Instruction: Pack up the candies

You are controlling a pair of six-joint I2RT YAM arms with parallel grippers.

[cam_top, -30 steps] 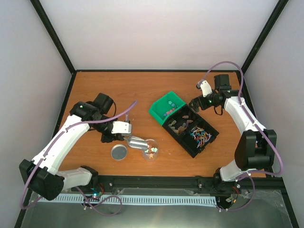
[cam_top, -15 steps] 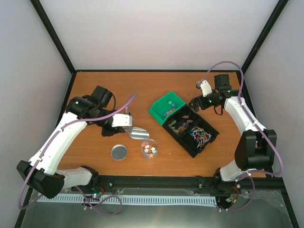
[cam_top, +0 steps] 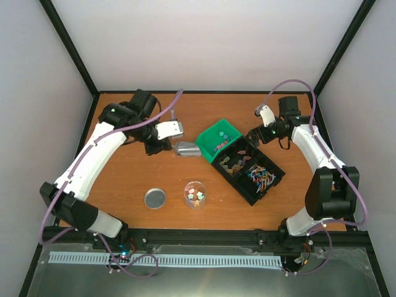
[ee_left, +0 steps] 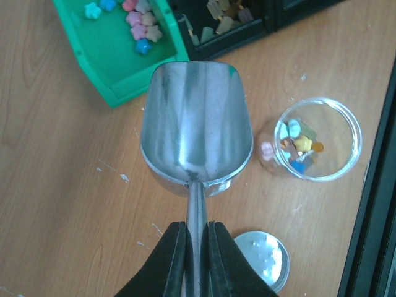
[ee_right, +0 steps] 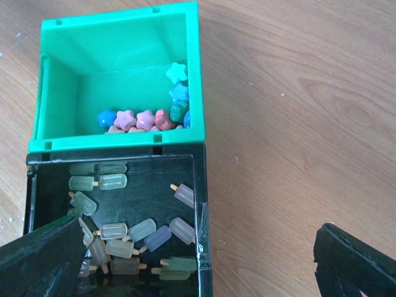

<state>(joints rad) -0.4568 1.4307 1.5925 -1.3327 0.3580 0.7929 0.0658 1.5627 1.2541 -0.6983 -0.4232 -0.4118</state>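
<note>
The left gripper (ee_left: 197, 238) is clamping the scoop (ee_left: 197, 130) by its handle, aiming the empty bowl at the candies (ee_left: 139, 25) at eleven o'clock. The right gripper (ee_right: 198, 253) is hovering with fingers apart, likely waiting clear.

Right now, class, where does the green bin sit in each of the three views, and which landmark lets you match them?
Top external: green bin just right of centre.
Left wrist: top left corner, beyond the scoop.
Right wrist: upper left.
Shared landmark: the black tray butting against the bin in every view.
</note>
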